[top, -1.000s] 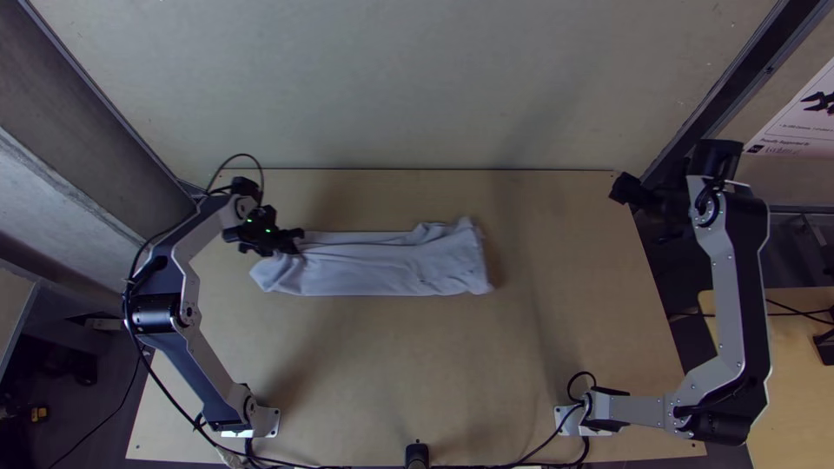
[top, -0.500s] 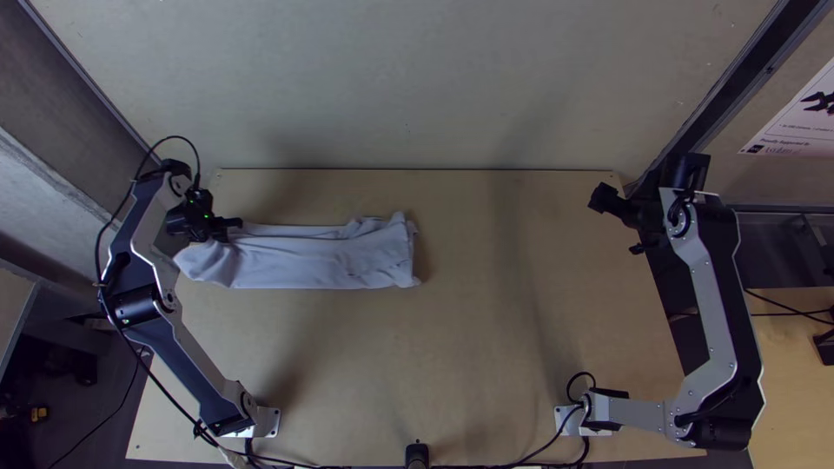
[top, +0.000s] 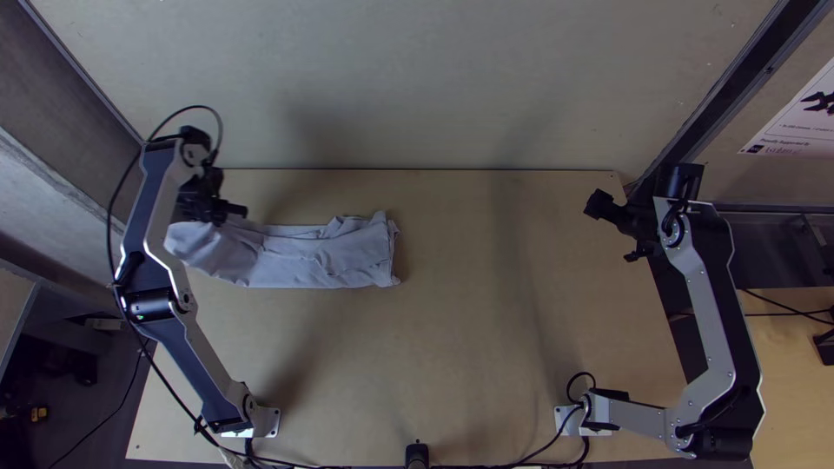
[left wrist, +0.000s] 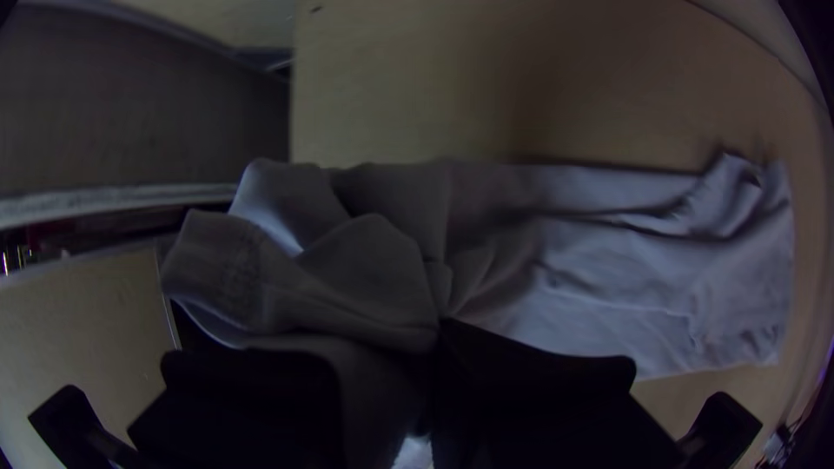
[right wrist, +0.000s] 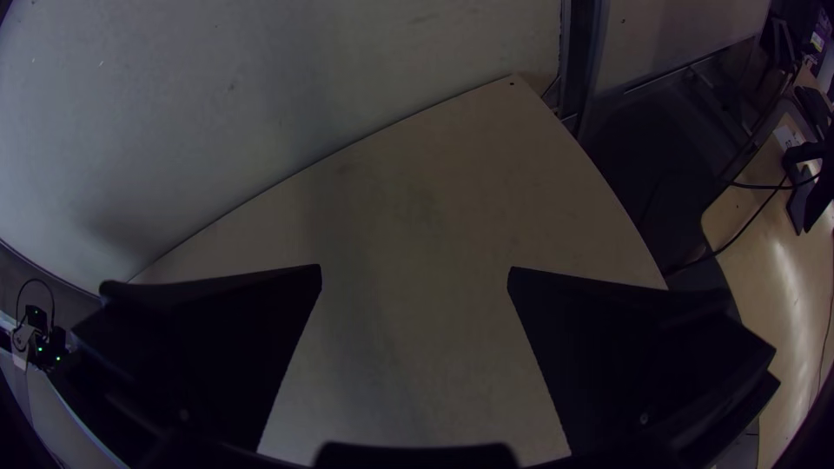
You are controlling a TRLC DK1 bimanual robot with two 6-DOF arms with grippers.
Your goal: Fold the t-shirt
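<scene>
1. Lt. wood tabletop (top: 452, 347) fills mid frame, w/ a pale panel (top: 417, 78) across the top.
2. L gripper (top: 233, 211), upper left of top view: closed on the tee (top: 326, 260), cloth pinched btwn its fingers (left wrist: 521, 373) per L wrist view.
3. Tee = pale, folded into a long narrow strip, no. of layers can't tell. Lies L of ctr, running sideways; held end bunched w/ loose folds, reaching past the tabletop's L edge as seen from up top. Far end flatter, approx. mid frame, a few wrinkles at its upper corner.
4. L arm (top: 152, 252) runs from base at lower left up to upper left, blk cable (top: 110, 226) looped alongside.
5. R gripper (top: 615, 229), right of ctr in upper half, well apart from tee: fingers (right wrist: 217, 347) spread wide, nothing btwn them.
6. R arm (top: 708, 321) bends from base at lower right, out past tabletop's R edge & back up.
7. Printed sheet (top: 795, 122) at upper right; 2nd wood surface (top: 795, 347) at right edge, lower half.
</scene>
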